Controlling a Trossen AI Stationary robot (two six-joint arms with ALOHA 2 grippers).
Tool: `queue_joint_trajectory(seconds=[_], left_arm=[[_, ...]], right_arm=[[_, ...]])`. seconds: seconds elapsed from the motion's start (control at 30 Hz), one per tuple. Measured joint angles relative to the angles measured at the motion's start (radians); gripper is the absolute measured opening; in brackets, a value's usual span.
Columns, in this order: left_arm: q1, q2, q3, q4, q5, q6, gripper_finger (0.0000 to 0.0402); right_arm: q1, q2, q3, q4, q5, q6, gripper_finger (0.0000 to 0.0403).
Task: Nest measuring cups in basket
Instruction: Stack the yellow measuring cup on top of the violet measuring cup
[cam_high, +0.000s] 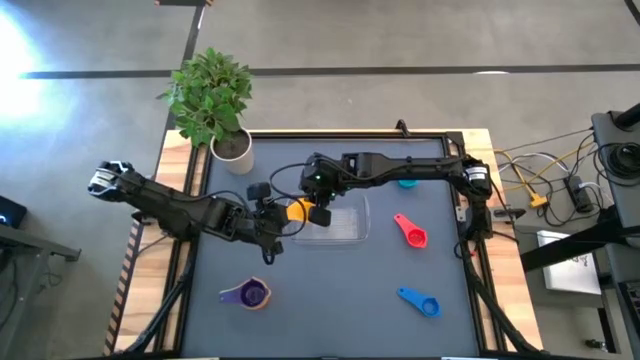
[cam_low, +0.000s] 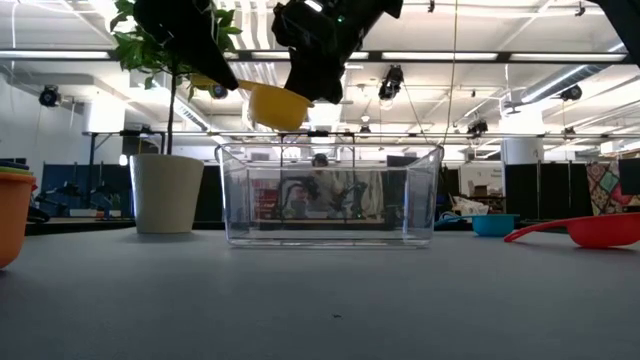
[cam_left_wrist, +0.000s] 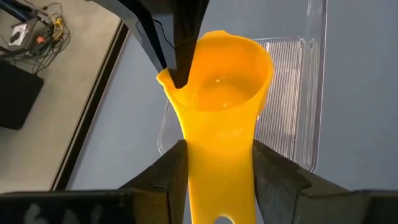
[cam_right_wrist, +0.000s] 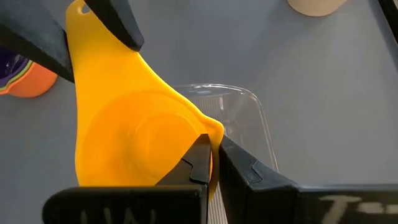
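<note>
Two grippers hold one yellow plastic measuring cup above the clear rectangular plastic basket's left end: left gripper pinches its handle, right gripper closes on its rim.

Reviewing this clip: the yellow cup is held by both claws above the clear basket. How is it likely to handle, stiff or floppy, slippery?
The yellow cup probably handles stiff: its handle spans between the left claw and the bowl without sagging. It looks light, since the right claw holds only a thin pinch of rim. The glossy plastic may be slippery, so it could pivot over the basket.
</note>
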Motion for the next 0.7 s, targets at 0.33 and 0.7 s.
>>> queue_joint_trajectory(seconds=[0.33, 0.7], left_arm=[[0.0, -0.001, 0.0, 0.0, 0.002, -0.004, 0.0128], [-0.02, -0.035, -0.001, -0.053, 0.016, -0.05, 0.0115]], right_arm=[[0.003, 0.0, 0.0, 0.002, -0.001, -0.008, 0.0009], [0.012, -0.043, 0.0, -0.015, -0.006, -0.032, 0.0102]])
